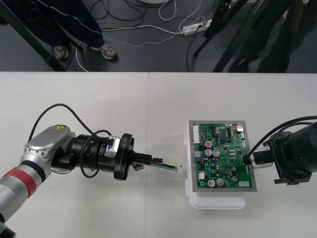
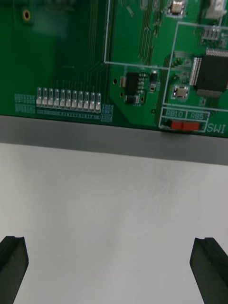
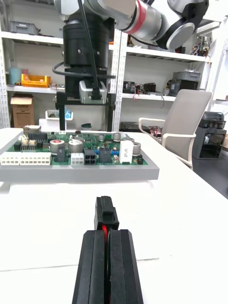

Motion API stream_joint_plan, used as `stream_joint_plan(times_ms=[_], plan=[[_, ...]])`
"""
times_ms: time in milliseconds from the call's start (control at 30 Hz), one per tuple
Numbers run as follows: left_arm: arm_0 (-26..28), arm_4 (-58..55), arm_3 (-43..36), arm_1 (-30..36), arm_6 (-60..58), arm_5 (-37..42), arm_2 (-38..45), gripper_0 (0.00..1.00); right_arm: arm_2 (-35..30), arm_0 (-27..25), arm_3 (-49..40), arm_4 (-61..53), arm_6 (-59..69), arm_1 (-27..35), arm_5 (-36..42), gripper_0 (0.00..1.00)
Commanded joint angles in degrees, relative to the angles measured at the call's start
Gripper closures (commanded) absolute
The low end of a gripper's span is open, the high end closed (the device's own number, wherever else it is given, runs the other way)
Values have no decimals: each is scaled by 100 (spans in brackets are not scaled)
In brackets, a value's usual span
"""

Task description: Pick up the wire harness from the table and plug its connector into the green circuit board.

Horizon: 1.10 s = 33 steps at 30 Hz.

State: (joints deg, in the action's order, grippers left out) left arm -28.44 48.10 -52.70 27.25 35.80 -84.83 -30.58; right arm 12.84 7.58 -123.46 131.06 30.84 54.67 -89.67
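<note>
The left arm's silver metal link [image 1: 47, 148] carries a broad red ring [image 1: 22, 181] and a small yellow label [image 1: 60, 128] on its rounded elbow. After it comes a black cylindrical wrist [image 1: 91, 151], closed by a wide black rectangular gripper body, and a thin black cable [image 1: 52, 108] runs over it in a loop. The left gripper [image 3: 107, 235] has two flat black rectangular fingers [image 3: 92, 266]. The right arm's thick black cylinder [image 1: 297, 153] has two black cables [image 1: 280, 130] and a small silver-grey camera block [image 1: 261, 159]; its upper silver links [image 3: 109, 7] also wear a red ring [image 3: 141, 16]. The right gripper [image 2: 111, 247] has two black fingers [image 2: 12, 266] with blunt, squared tips.
</note>
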Motion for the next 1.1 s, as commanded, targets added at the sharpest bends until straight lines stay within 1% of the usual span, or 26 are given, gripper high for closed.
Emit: stream_joint_plan(times_ms=[33,267,433,700,1100], plan=[[-320,-222,-39,-150,59,98,-150,100,52,200,68,244,449,-369,-33,0],[-426,-240,-39,-229,6,362,-203,100,52,340,270,499,555,-712,-33,0],[-549,-503,-47,-237,-73,617,-520,100,52,428,279,473,634,-817,-33,0],[-593,-1145,-47,-290,-222,845,-1144,100,105,490,270,455,590,-861,-33,0],[-751,-1136,-65,-281,-460,1179,-1284,100,166,569,252,420,405,-852,-33,0]])
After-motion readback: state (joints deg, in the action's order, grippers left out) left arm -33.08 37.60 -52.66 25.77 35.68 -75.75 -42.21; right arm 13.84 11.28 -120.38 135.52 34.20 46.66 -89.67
